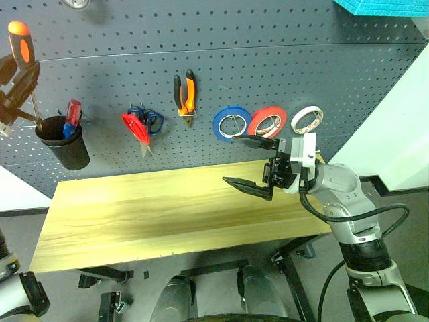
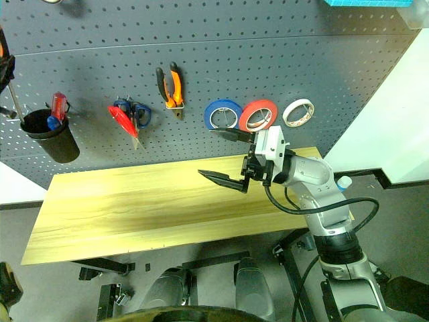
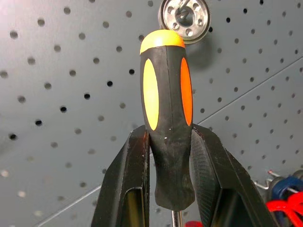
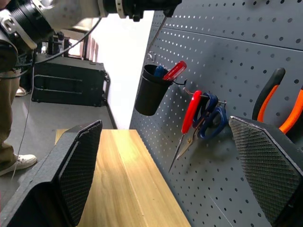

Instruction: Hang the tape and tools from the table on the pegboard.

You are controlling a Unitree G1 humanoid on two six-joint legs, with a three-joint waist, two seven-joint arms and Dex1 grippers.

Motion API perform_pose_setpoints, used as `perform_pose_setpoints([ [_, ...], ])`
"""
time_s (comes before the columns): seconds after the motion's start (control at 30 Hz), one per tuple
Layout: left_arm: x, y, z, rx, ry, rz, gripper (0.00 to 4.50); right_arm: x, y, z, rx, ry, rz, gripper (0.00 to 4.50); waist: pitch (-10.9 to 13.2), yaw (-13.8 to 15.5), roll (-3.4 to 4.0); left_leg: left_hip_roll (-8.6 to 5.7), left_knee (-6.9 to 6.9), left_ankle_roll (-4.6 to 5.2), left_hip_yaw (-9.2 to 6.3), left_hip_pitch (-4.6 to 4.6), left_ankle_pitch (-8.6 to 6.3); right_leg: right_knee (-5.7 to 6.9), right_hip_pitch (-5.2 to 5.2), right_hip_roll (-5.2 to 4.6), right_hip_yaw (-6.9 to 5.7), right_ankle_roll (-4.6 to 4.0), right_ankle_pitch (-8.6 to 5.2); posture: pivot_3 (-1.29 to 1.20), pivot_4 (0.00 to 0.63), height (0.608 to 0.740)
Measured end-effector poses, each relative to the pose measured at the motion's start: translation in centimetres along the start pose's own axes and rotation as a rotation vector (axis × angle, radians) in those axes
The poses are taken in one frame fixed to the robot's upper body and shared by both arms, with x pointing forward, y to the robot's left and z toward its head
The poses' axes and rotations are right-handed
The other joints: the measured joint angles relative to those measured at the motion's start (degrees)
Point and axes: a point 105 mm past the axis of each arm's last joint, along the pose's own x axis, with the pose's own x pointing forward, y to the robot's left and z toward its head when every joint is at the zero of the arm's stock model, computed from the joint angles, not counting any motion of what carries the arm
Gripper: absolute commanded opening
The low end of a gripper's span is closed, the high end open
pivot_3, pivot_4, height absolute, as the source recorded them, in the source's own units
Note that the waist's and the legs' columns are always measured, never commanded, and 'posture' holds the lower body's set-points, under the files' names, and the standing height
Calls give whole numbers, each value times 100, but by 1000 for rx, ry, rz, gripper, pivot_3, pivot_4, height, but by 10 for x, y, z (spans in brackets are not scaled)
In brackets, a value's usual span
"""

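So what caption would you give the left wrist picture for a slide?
Left tool clamps a black-and-orange screwdriver in front of the grey pegboard.

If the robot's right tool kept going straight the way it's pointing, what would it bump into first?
Probably nothing soon. The open right tool points sideways along the pegboard, above the table. The way looks free; far along that line hangs the black cup, though depth is hard to judge.

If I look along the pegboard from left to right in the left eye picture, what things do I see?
Screwdriver in the left pincer → black cup → scissors → pliers → blue roll → red roll → tape.
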Motion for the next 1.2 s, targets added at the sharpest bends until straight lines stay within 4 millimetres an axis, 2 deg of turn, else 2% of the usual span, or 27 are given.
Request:
perform_pose_setpoints([
  [0.3,-9,1,-42,12,38,-7,874,-2,1,-2,9,7,-7,4500,-1,-4,-1,0,1,1,1,-1,0,0,0,0,0,0,1,-7,70,740],
  [0.43,-6,2,-47,26,19,-1,874,-2,0,-3,11,12,-10,4500,-2,-1,-3,0,1,1,0,-1,0,0,0,0,0,0,1,-9,72,740],
  [0.7,-6,4,-53,-5,25,16,3388,-3,1,-1,7,15,-7,4500,-2,-10,-3,0,0,2,0,1,-1,2,0,0,0,0,1,-11,76,740],
  [0.83,-11,11,-50,-51,16,65,3388,-4,1,-2,14,16,-8,4500,-2,-13,-3,1,0,2,0,0,-1,2,0,0,0,0,1,-12,80,740],
  [0.93,-19,14,-34,-120,-32,78,3388,-5,2,-3,17,22,-9,4500,-2,-16,-3,1,0,4,0,-1,-2,1,-1,0,0,0,1,-11,83,740],
  [1.0,-28,3,-25,-147,-40,12,3388,-7,2,-4,20,30,-12,4500,-1,-20,-1,2,-1,9,3,2,-5,1,0,0,3,0,0,-10,84,740],
  [1.07,-45,-17,-25,-159,10,-92,3388,-10,3,-6,24,41,-10,4500,0,-39,2,4,-4,13,7,3,-8,-1,-2,0,5,-1,-1,-4,85,740],
  [1.2,-85,-57,-46,-190,187,-250,3388,-24,4,-13,31,100,-5,4500,0,-3,4,6,-3,16,11,3,-9,-4,1,2,5,-20,-15,7,88,740],
])
